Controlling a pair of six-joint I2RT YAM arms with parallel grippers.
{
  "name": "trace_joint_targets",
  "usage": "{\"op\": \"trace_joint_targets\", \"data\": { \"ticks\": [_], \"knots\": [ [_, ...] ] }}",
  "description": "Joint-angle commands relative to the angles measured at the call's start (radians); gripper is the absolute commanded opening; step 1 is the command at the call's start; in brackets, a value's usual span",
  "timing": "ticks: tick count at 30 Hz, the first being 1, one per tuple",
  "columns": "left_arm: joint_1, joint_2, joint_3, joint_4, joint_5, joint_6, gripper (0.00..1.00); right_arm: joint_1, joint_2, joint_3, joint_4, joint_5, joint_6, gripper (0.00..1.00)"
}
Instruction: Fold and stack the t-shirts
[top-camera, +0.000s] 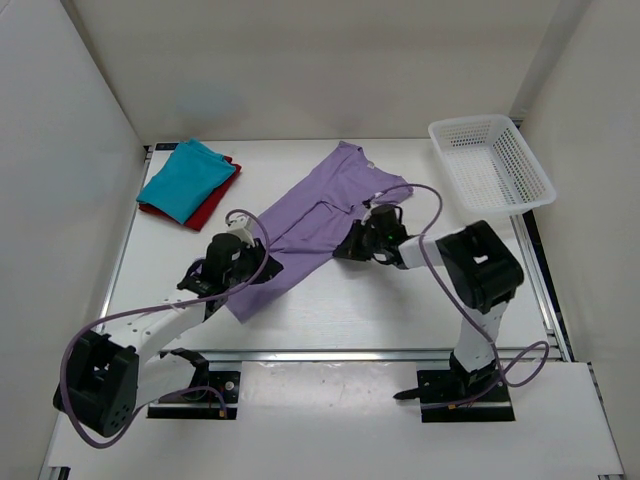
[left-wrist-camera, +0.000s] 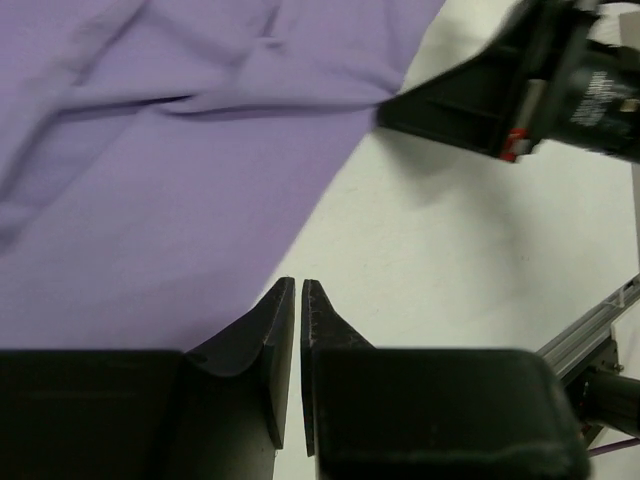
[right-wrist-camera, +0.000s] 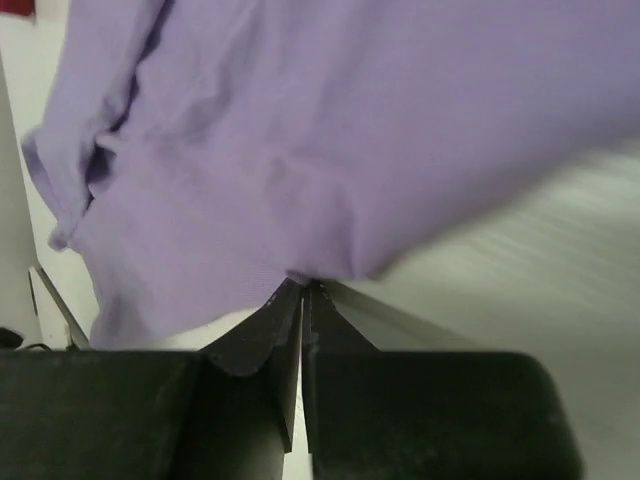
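The lavender t-shirt (top-camera: 320, 215) lies spread diagonally across the middle of the table. My right gripper (top-camera: 345, 250) is at its right edge. In the right wrist view that gripper (right-wrist-camera: 305, 283) is shut on a bunched bit of the lavender fabric (right-wrist-camera: 350, 130). My left gripper (top-camera: 266, 270) is at the shirt's near left hem. In the left wrist view its tips (left-wrist-camera: 298, 283) stand right at the cloth's (left-wrist-camera: 150, 180) edge, with only a thin slit between them and no fabric seen in it. The teal t-shirt (top-camera: 185, 178) lies folded on the dark red one (top-camera: 212, 208) at the back left.
A white mesh basket (top-camera: 490, 165) stands at the back right corner. White walls close in the table on the left, back and right. An aluminium rail (top-camera: 380, 353) runs along the near edge by the arm bases.
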Motion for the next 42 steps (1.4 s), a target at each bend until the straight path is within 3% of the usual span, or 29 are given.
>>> {"op": "trace_joint_targets", "data": {
  "ticks": [1, 3, 6, 9, 11, 13, 16, 20, 24, 28, 33, 35, 36, 39, 42],
  "knots": [
    [-0.025, 0.011, 0.021, -0.027, -0.018, 0.020, 0.19, -0.130, -0.153, -0.120, -0.053, 0.014, -0.060, 0.00],
    [-0.052, 0.018, 0.025, -0.033, -0.030, 0.018, 0.19, -0.242, -0.210, -0.205, -0.044, -0.060, -0.083, 0.00],
    [-0.124, 0.041, 0.029, -0.059, -0.050, 0.012, 0.19, -0.373, -0.275, -0.225, -0.152, -0.199, -0.176, 0.15],
    [-0.160, -0.001, 0.014, -0.133, -0.096, 0.021, 0.18, -0.405, -0.446, -0.300, -0.195, -0.138, -0.209, 0.33],
    [-0.122, -0.060, -0.008, -0.168, -0.096, 0.024, 0.20, -0.405, -0.554, -0.343, -0.243, -0.101, -0.218, 0.44],
    [-0.083, -0.087, -0.021, -0.223, -0.116, 0.044, 0.25, -0.364, -0.658, -0.366, -0.278, -0.107, -0.221, 0.44],
    [-0.031, -0.130, -0.048, -0.269, -0.162, 0.049, 0.32, -0.197, -0.718, -0.467, -0.283, -0.065, -0.186, 0.43],
    [0.039, -0.210, -0.116, -0.257, -0.225, 0.024, 0.45, -0.047, -0.673, -0.544, -0.127, -0.113, -0.088, 0.43],
    [0.191, -0.255, -0.182, -0.202, -0.178, 0.027, 0.56, 0.055, -0.612, -0.504, -0.105, -0.109, -0.082, 0.43],
    [0.207, -0.207, -0.210, -0.125, -0.118, 0.024, 0.62, 0.131, -0.536, -0.520, -0.019, -0.109, -0.028, 0.45],
    [0.138, -0.106, -0.206, -0.023, -0.084, 0.007, 0.64, 0.187, -0.432, -0.520, 0.088, -0.104, 0.024, 0.44],
    [0.109, -0.074, -0.195, -0.015, -0.092, 0.009, 0.46, 0.191, -0.402, -0.515, 0.116, -0.106, 0.043, 0.40],
    [0.092, -0.059, -0.189, -0.041, -0.108, 0.010, 0.32, 0.191, -0.393, -0.512, 0.128, -0.104, 0.047, 0.33],
    [0.075, -0.067, -0.184, -0.059, -0.109, -0.005, 0.04, 0.182, -0.356, -0.500, 0.136, -0.098, 0.046, 0.11],
    [0.048, -0.148, -0.193, -0.140, -0.148, -0.028, 0.00, 0.168, -0.390, -0.500, 0.096, -0.106, 0.026, 0.00]
  ]
}}
